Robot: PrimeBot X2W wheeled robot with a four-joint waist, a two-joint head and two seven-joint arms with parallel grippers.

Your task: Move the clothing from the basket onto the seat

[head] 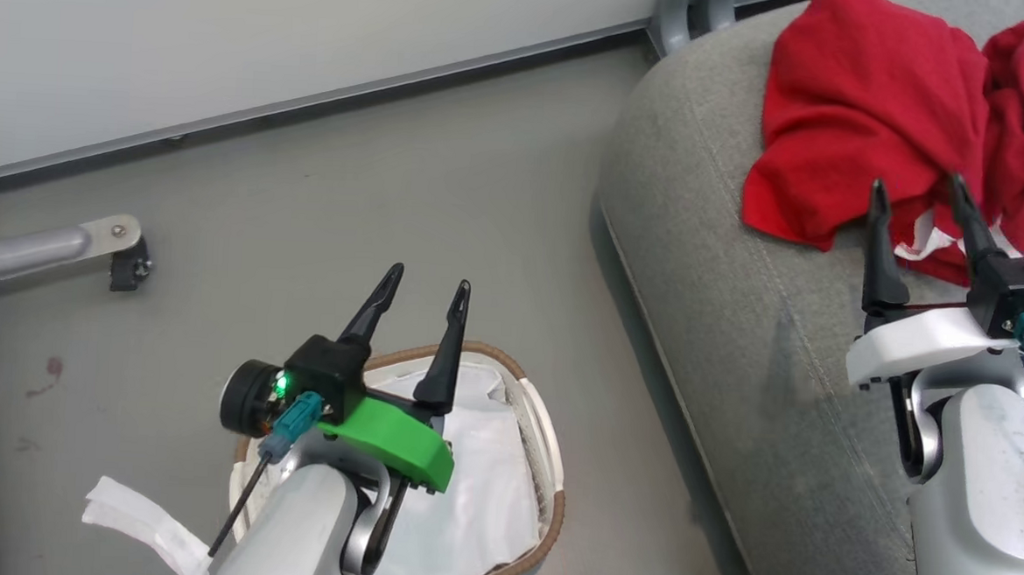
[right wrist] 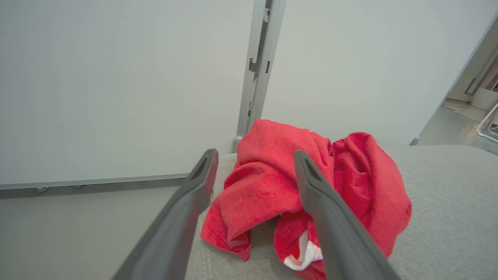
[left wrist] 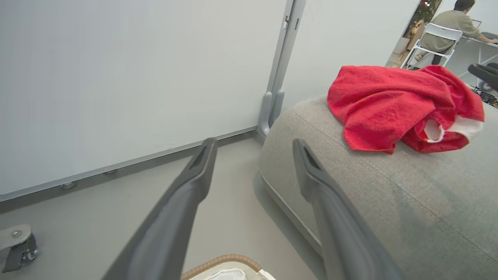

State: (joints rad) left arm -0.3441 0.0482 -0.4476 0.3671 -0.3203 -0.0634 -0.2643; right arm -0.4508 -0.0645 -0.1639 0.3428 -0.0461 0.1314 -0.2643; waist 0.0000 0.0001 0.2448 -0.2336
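The clothing [head: 863, 104] lay in a red heap on the seat [head: 737, 334], up at the far end near the wall. None of it was in the basket [head: 555, 474]. The basket stood on the floor [head: 395, 185] beside the seat, and inside it I could see the white liner [head: 475, 487].

The right jaws were wide open and held nothing. Their two dark fingers [head: 878, 254] pointed at the heap from the near side. The tips were right at its near edge, and I could not tell if they touched the cloth. A white cuff [head: 922, 239] peeked out between the two tips. The heap was wider from side to side than from front to back, so it lay across the way the fingers pointed.

The left jaws were wide open too, with nothing in them. They hung over the basket, well apart from the clothing. The right arm was much the nearer one.

I think the job looked done, since the clothing was on the seat. The next move was likely to pull the right arm straight back. A tip might catch the cuff and drag the heap toward the edge, so a slow pull would be best
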